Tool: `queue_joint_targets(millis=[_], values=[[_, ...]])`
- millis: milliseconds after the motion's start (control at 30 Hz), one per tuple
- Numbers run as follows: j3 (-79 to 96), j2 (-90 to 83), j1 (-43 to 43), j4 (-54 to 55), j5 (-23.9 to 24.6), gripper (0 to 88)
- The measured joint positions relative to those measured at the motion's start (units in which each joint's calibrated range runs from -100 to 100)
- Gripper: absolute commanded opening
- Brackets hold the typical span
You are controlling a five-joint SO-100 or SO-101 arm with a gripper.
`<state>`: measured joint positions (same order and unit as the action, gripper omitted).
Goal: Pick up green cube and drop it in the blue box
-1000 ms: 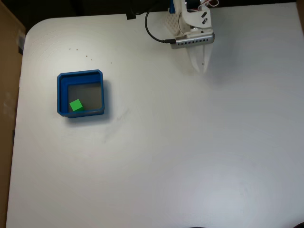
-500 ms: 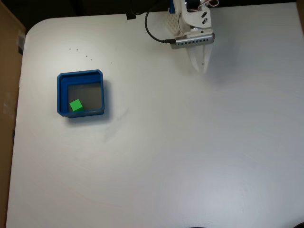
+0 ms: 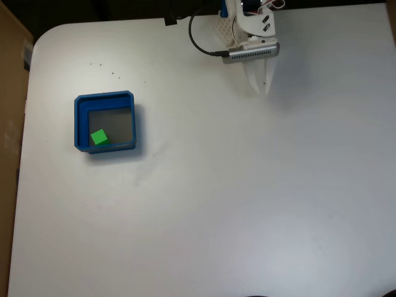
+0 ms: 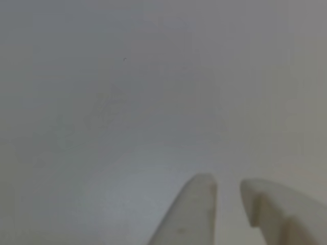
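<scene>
Your cube (image 3: 99, 137) lies inside the box (image 3: 78, 124), on its grey floor in the corner nearest the tabletop's (image 3: 247, 204) left and bottom edges as the fixed view shows them, close against the walls there. The box itself sits toward the tabletop's left edge, well apart from the arm.

Nothing has changed over the last second: cube, box and arm sit exactly where they did in both earlier fixed-view frames. That stillness, with the cube already in the box, suggests to me that the task is finished and the arm is parked.

Your jaws (image 3: 260, 86) hang near the tabletop's top edge, pinching nothing. In the other view the two fingertips (image 4: 196, 204) stand a narrow gap apart, nearly together, over bare tabletop. A dark cable (image 3: 199, 43) loops beside the arm's base.
</scene>
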<state>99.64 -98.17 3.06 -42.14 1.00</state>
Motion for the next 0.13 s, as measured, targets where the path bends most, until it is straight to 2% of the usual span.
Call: queue_joint_targets(millis=[133], values=[[0.00,0.00,0.00,0.00,0.00,0.5]])
